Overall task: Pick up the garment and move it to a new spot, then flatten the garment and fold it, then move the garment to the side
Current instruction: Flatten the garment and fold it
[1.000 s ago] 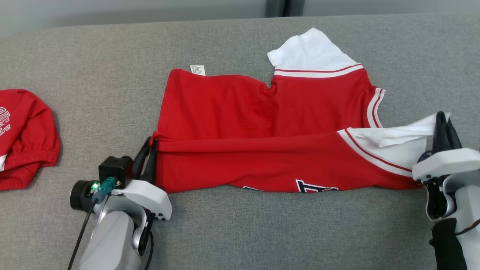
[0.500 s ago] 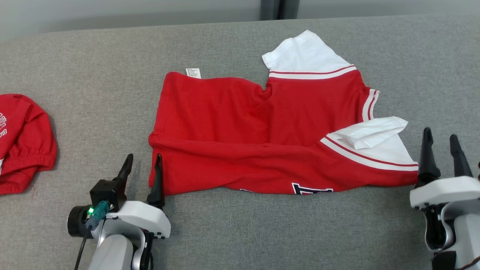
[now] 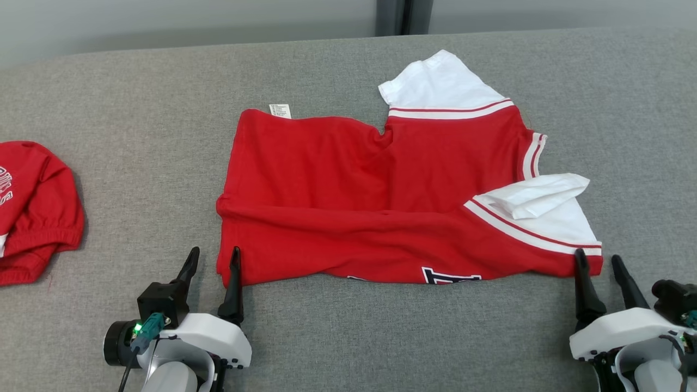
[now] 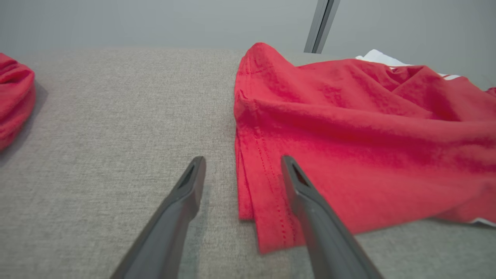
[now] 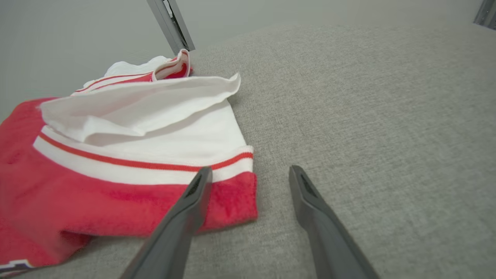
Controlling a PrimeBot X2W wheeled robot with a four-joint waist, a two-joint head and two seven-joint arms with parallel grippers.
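Observation:
The garment (image 3: 370,201) is a red jersey with white sleeves and red-and-white trim, lying on the grey cushion with its near long side folded over itself. My left gripper (image 3: 213,256) stands open at the garment's near left corner (image 4: 267,217), fingers straddling the hem edge without holding it. At the near right corner (image 5: 228,201) my right gripper (image 3: 598,262) is open too, one finger over the red edge, the other over bare cushion. The near white sleeve (image 3: 536,198) lies crumpled on top.
A second red garment (image 3: 32,209) with white lettering lies bunched at the left edge of the grey cushion (image 3: 136,136). A dark post (image 3: 403,16) stands behind the far edge against a pale wall.
Both grippers have let go of the garment's near corners, opened and drawn back toward me. The white sleeve's end dropped onto the sleeve itself. The camera tilted slightly.

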